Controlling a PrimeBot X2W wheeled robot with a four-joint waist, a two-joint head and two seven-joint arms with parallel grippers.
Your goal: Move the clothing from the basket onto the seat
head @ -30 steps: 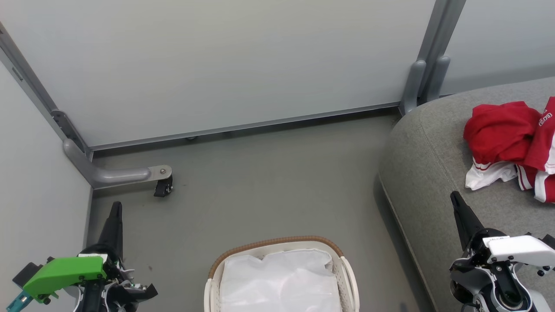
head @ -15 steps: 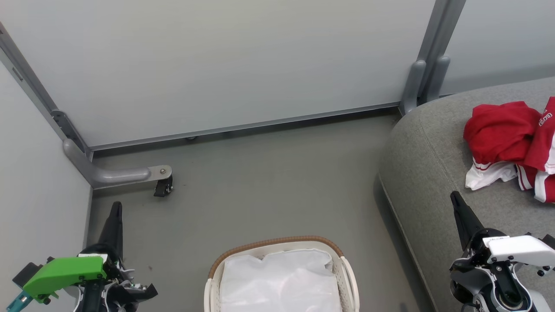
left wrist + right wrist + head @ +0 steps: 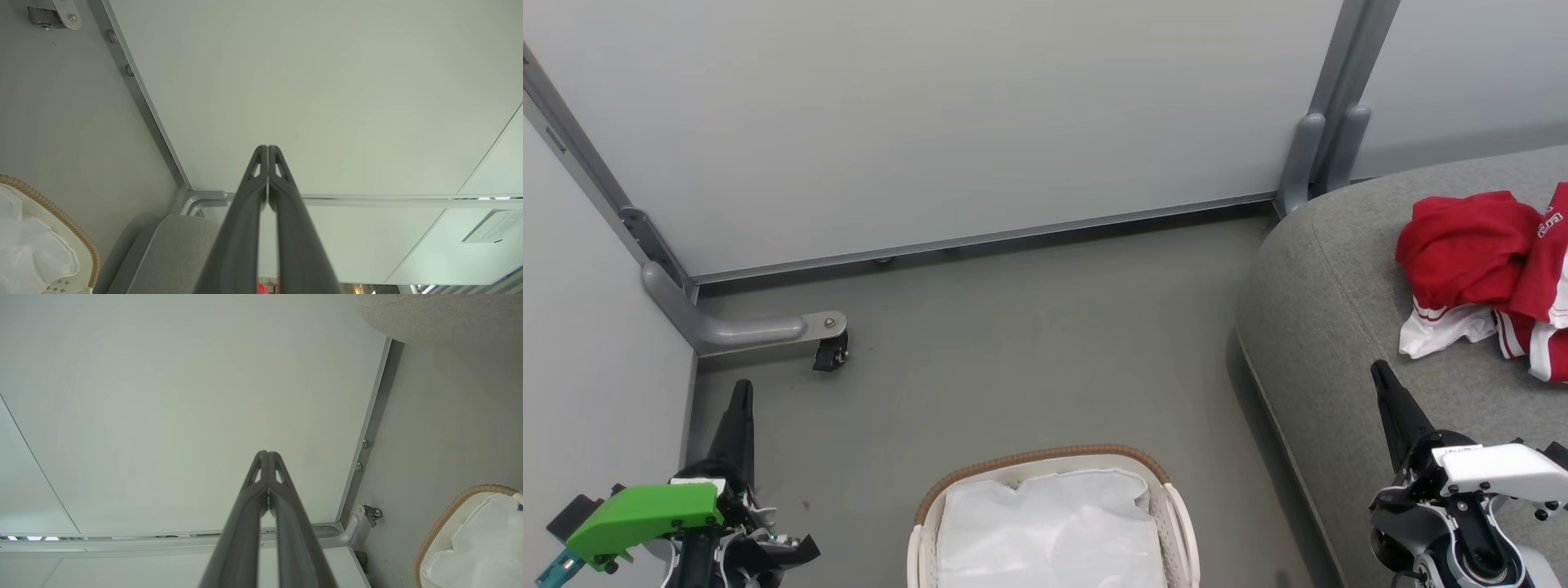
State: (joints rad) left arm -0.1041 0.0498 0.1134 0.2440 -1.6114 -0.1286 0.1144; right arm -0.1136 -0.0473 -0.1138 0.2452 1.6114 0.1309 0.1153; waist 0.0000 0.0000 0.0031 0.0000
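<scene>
Head view: where's the clothing [image 3: 1482,261]?
— At 3 o'clock, a red heap with white trim lying on the seat [image 3: 1323,343], well apart from the basket [image 3: 1045,457].
And the basket?
— At 6 o'clock on the floor [image 3: 1013,351], near the seat's rounded edge; a white liner [image 3: 1045,531] is bunched inside it.
Left gripper [image 3: 740,392]?
— At 8 o'clock, over the floor, pointing to 12. Its fingers are pressed together tip to tip, as the left wrist view also shows.
Right gripper [image 3: 1380,374]?
— At 4 o'clock, over the seat's edge, apart from the clothing, fingers likewise pressed flat together.
</scene>
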